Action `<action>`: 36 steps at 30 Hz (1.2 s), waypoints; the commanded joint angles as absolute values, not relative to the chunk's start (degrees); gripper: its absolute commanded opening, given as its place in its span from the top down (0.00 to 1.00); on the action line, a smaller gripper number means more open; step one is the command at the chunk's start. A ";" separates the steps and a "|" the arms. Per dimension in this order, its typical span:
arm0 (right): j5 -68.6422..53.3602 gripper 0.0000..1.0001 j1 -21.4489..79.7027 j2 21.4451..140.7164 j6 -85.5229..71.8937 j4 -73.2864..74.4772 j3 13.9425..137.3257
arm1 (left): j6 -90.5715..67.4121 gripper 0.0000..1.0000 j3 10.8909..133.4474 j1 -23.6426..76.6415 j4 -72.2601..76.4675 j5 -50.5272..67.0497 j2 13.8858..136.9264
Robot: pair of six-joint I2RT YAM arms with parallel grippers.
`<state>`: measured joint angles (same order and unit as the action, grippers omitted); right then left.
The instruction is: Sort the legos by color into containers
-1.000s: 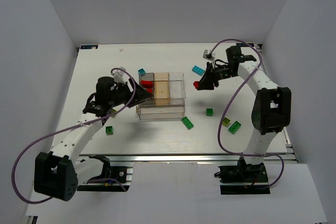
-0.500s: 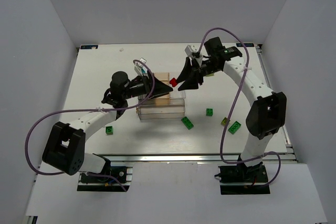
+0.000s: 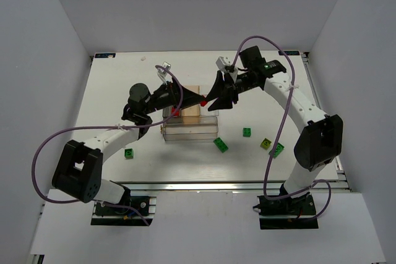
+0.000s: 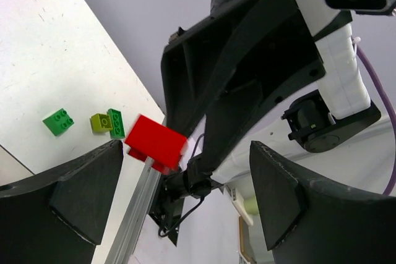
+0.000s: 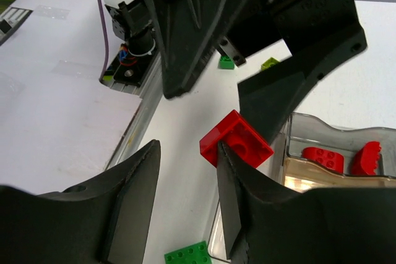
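Observation:
A red lego (image 3: 203, 99) hangs above the clear divided container (image 3: 192, 135), between the tips of both grippers. My right gripper (image 3: 211, 99) is open; in the right wrist view (image 5: 187, 146) the red lego (image 5: 236, 146) sits at the tip of its right finger, not between the jaws. My left gripper (image 3: 198, 98) faces it, open (image 4: 185, 153), with the blurred red lego (image 4: 156, 143) by its left finger (image 4: 80, 196). I cannot tell what supports the lego. Two red legos (image 5: 325, 159) lie in a clear compartment beside the tan-bottomed one of the container (image 5: 309, 129).
Loose legos lie on the white table: green ones (image 3: 129, 153), (image 3: 221, 145), (image 3: 247, 132), and a lime one (image 3: 265, 143) beside another (image 3: 276, 149). The right wrist view shows a green one (image 5: 189, 254) by the container. The aluminium rail (image 3: 210, 185) runs along the near edge.
My right gripper carried the red lego left to above the container. My left gripper rose from the container's left end and swung right until both tips nearly meet.

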<state>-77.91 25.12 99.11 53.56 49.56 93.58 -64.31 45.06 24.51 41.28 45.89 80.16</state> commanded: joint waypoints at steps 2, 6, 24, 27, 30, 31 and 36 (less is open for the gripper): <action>-81.03 0.53 26.19 96.50 51.59 47.55 93.43 | -65.48 0.07 46.85 24.79 45.09 46.67 80.77; -81.74 0.53 26.46 96.33 50.10 46.67 92.99 | -65.39 0.08 46.49 25.31 45.26 46.67 80.86; -82.00 0.53 26.28 92.81 30.68 23.12 85.08 | -67.15 0.37 46.32 25.31 45.00 46.40 81.30; -81.74 0.53 26.11 92.90 29.10 21.54 85.08 | -67.41 0.43 46.49 25.31 45.09 46.85 81.56; -81.65 0.53 26.10 92.99 28.39 20.92 84.99 | -67.41 0.52 46.49 25.31 45.00 46.85 81.56; -81.74 0.53 25.93 92.90 28.30 20.92 85.08 | -67.41 0.55 46.49 25.31 45.09 46.93 81.56; -81.13 0.44 26.62 92.90 27.60 21.01 84.90 | -67.41 0.68 46.32 25.31 45.53 47.11 81.48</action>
